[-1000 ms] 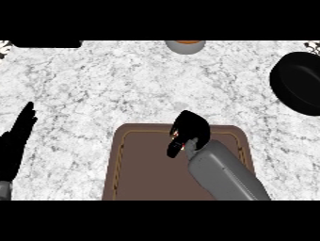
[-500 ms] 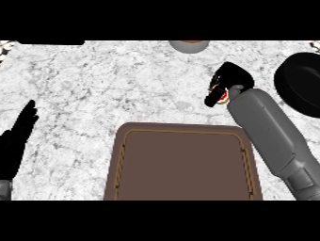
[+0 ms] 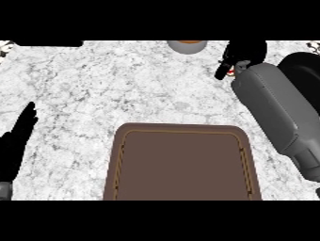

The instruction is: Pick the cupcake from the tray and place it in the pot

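The brown tray (image 3: 183, 164) lies at the counter's near middle with nothing on it. My right hand (image 3: 241, 55) is raised at the far right, curled round the cupcake (image 3: 231, 73), of which only a sliver of white and red shows under the fingers. The black pot (image 3: 316, 80) stands to the hand's right, partly hidden by my grey forearm (image 3: 284, 117). The hand is left of the pot's rim, not over its opening. At the left edge my left hand (image 3: 10, 148) rests open, fingers up.
A small grey cup with an orange top (image 3: 186, 46) stands at the far edge, left of my right hand. Patterned tiles show at the far corners. White marble counter (image 3: 86, 94) stretches between the tray and the left hand.
My right hand has lifted the cupcake off the tray and carried it away and to the right, toward the pot. The left hand has stayed still.
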